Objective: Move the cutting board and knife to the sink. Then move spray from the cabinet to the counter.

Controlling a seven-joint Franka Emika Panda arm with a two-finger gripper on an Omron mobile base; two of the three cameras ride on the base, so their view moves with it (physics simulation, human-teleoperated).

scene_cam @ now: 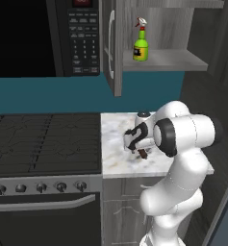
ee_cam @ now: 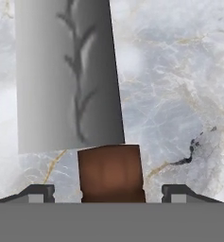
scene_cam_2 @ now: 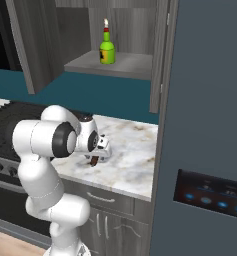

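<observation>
Knife [ee_cam: 80, 99] lay flat on the counter [ee_cam: 179, 94], its broad grey blade filling the upper left of the hand view and its reddish-brown handle at bottom centre. Gripper [ee_cam: 111, 191] was lowered over that handle, one dark fingertip on each side with a clear gap between each tip and the wood; jaws were spread, not clenched on anything. In the left base view the gripper [scene_cam: 138, 150] sat at centre frame, low over the marble counter [scene_cam: 116, 144], with a dark sliver of knife handle [scene_cam: 142, 153] beneath it. Stovetop [scene_cam: 43, 141] occupied the left of that frame, microwave [scene_cam: 33, 36] the upper left. Spray [scene_cam: 141, 42] stood upright on the shelf of the cabinet [scene_cam: 168, 60], upper centre, door swung open. Right base view confirmed the spray [scene_cam_2: 107, 47] upright at upper centre.
</observation>
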